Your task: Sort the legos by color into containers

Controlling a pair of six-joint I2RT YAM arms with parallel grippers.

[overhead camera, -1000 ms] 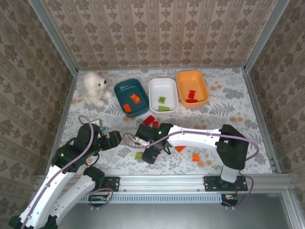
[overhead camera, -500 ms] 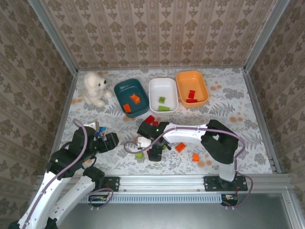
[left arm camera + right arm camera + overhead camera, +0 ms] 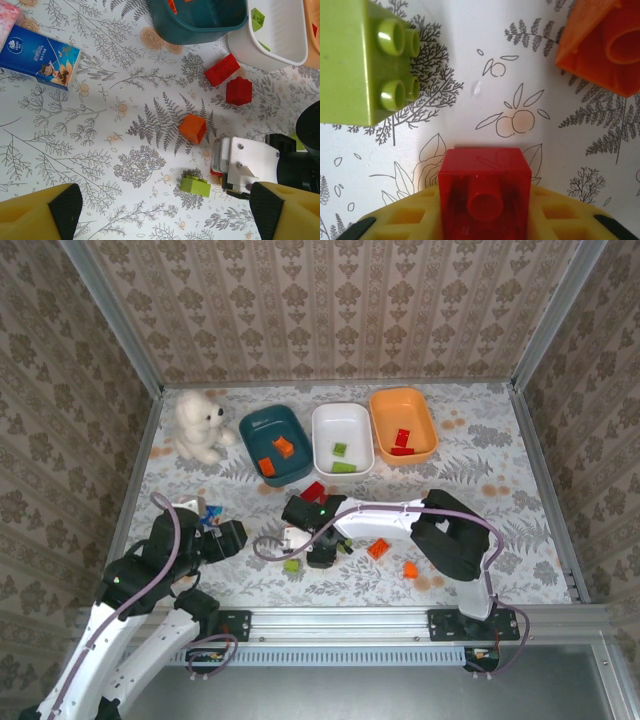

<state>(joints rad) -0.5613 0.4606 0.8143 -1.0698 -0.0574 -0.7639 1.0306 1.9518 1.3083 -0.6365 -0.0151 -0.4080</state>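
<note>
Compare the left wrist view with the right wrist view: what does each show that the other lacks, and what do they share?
Left wrist adds: the tissue packet, the teal container, the white container, two loose red bricks, its own open left claw, and the right claw from outside. Right wrist adds: a close look at the red brick held between yellow fingers, stud visible. Shared: the green brick, the orange brick, the fern-print table cover.

1. Our left arm (image 3: 125,585) is folded at the lower left of the overhead view.
2. Our left pincer (image 3: 228,537) points right, its fingertips (image 3: 65,202) spread wide.
3. Our right arm (image 3: 400,518) reaches leftward to the centre.
4. Our right pincer (image 3: 338,550) clamps a red lego (image 3: 485,187).
</note>
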